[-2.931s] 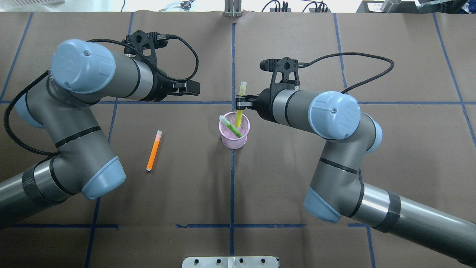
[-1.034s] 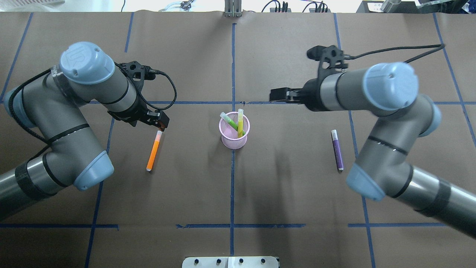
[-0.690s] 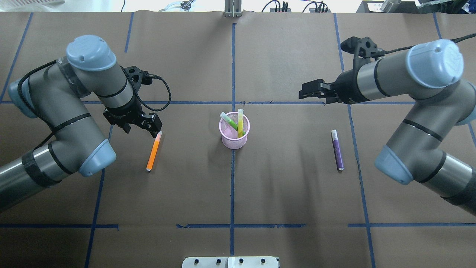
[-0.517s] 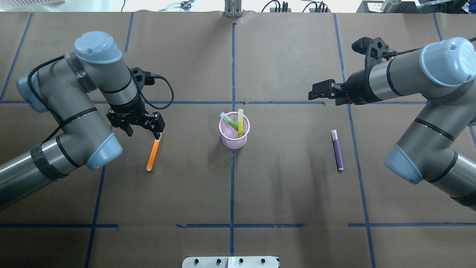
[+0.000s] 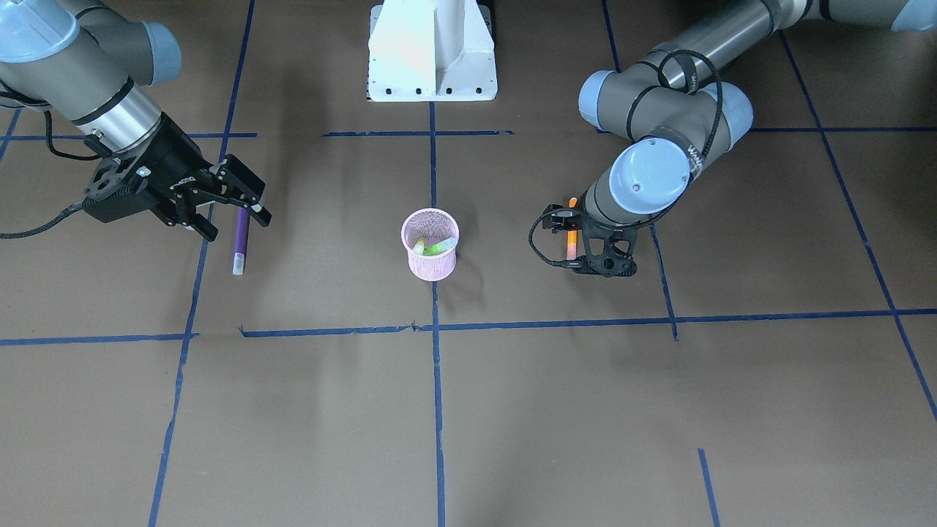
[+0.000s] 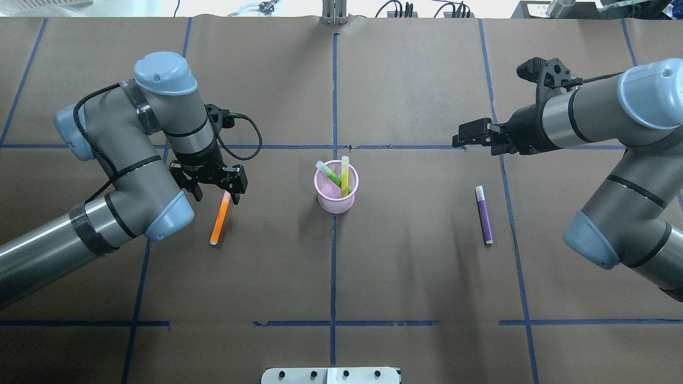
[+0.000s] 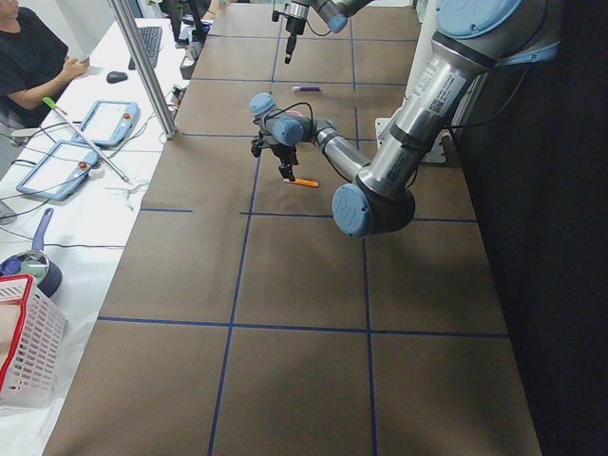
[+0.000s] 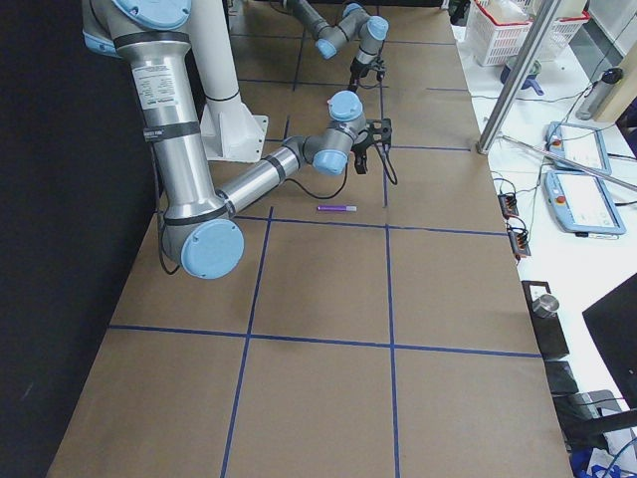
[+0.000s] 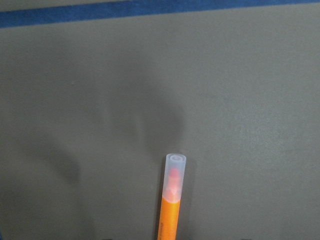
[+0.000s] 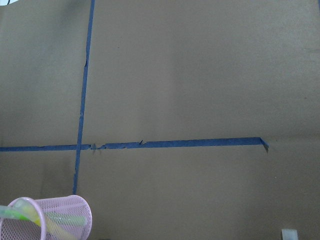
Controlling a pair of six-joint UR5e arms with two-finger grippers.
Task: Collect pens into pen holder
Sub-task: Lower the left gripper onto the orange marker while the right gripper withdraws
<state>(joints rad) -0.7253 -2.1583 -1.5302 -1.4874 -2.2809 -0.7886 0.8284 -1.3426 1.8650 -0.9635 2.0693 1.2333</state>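
Your left tool (image 6: 217, 196) has come down over the orange pen's (image 6: 219, 221) cap end, jaws spread, nothing gripped yet. Your right tool (image 6: 460, 141), open and empty, has backed away from the pen holder (image 6: 333, 205). The yellow pen (image 6: 344, 176) now stands there with the green pen (image 6: 330, 174), and the purple pen (image 6: 484, 215) waits on the counter (image 6: 405, 266) near that tool.

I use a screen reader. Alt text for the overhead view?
The open left gripper hangs over the capped end of the orange pen. A central pink pen holder holds a green pen and a yellow pen; a purple pen lies at right.
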